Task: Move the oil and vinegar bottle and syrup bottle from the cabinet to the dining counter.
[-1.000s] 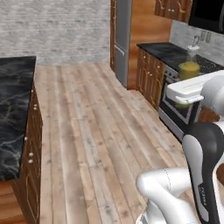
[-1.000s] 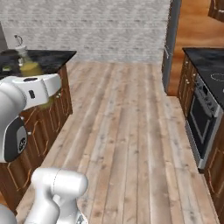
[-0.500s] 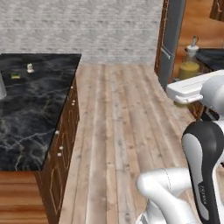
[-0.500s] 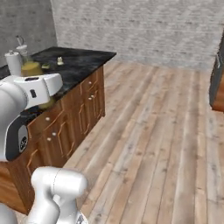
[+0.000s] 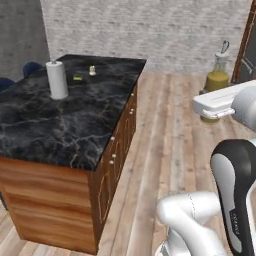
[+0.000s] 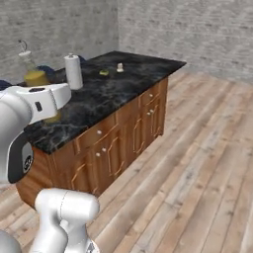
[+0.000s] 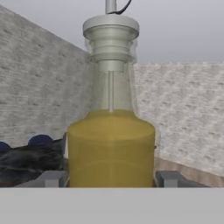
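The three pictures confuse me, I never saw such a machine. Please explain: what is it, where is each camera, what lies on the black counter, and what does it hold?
It is a white robot arm on a driving base. Two cameras sit behind it, left and right; the third looks along its gripper. The gripper is closed on the oil and vinegar bottle, upright, with yellow liquid. On the dining counter stand a white paper-towel roll and two small items, too small to identify. Blue stools stand behind the counter.

Kitchen, black marble island [image 5: 65,125], paper-towel roll [image 5: 57,80]
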You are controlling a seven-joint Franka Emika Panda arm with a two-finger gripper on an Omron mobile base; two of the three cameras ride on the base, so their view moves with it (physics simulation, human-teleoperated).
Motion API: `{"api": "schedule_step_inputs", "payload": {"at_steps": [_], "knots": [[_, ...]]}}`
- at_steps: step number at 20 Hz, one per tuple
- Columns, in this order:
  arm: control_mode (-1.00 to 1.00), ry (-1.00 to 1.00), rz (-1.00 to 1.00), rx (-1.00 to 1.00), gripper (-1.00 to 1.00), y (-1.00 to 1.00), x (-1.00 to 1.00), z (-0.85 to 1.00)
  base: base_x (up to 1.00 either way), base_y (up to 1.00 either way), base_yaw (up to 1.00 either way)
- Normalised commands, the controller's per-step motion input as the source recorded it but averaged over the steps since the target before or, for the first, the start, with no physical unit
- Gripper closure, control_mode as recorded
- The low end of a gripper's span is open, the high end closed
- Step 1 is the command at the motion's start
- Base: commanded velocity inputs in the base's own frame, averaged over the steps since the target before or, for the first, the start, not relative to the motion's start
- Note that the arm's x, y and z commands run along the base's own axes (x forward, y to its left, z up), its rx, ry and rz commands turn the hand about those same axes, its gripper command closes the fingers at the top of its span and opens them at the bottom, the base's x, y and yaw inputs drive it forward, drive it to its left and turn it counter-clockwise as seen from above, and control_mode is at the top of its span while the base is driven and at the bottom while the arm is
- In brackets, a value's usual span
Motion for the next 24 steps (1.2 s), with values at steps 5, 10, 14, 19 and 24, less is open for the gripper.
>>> {"api": "schedule_step_inputs", "payload": {"at_steps": [5,10,14,19,24], "knots": [[1.00,0.00,0.00,0.00,1.00,0.00,0.00,0.00,0.00,0.78,0.40],[1.00,0.00,0.00,0.00,1.00,0.00,0.00,0.00,0.00,0.90,0.36],[1.00,0.00,0.00,0.00,1.00,0.00,0.00,0.00,0.02,0.98,0.22],[1.00,0.00,0.00,0.00,1.00,0.00,0.00,0.00,0.19,1.00,0.02],[1.00,0.00,0.00,0.00,1.00,0.00,0.00,0.00,0.30,1.00,-0.05]]}}
